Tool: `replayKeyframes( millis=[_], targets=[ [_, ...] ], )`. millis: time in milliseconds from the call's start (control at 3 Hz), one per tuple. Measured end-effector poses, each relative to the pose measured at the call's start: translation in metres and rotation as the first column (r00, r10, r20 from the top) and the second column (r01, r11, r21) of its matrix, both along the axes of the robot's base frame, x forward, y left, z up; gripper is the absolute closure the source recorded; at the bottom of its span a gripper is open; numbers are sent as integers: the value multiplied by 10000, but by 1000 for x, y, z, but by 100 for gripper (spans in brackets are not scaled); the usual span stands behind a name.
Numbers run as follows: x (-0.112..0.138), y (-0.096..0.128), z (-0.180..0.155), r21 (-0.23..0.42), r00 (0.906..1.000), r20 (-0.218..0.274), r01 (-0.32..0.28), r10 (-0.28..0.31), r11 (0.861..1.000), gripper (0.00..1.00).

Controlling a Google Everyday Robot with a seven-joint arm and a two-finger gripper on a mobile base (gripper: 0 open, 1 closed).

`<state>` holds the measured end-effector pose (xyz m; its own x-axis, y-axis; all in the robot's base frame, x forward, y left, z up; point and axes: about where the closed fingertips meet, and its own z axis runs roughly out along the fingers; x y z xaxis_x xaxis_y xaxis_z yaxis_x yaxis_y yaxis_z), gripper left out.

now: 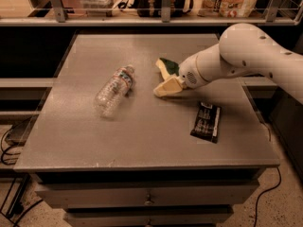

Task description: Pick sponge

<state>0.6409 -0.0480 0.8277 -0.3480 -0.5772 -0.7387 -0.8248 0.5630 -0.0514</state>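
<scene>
End effector [166,87] prob. at 1 sponge [168,66]

The cream-padded gripper [165,87] hangs low over the grey tabletop [142,145], right of centre, and hides the near part of the green-topped pale yellow foam sponge [168,65]. Its white robot arm [246,56] is cut off at the right edge. Print on the flat black snack wrapper [206,122] and on the clear plastic bottle [113,90] is too small to read.
</scene>
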Motion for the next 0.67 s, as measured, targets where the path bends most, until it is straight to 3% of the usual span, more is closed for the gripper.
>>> replayKeyframes(
  millis=[667],
  targets=[
    [1, -1, 5, 15, 10000, -26, 52, -52, 10000, 87]
  ],
)
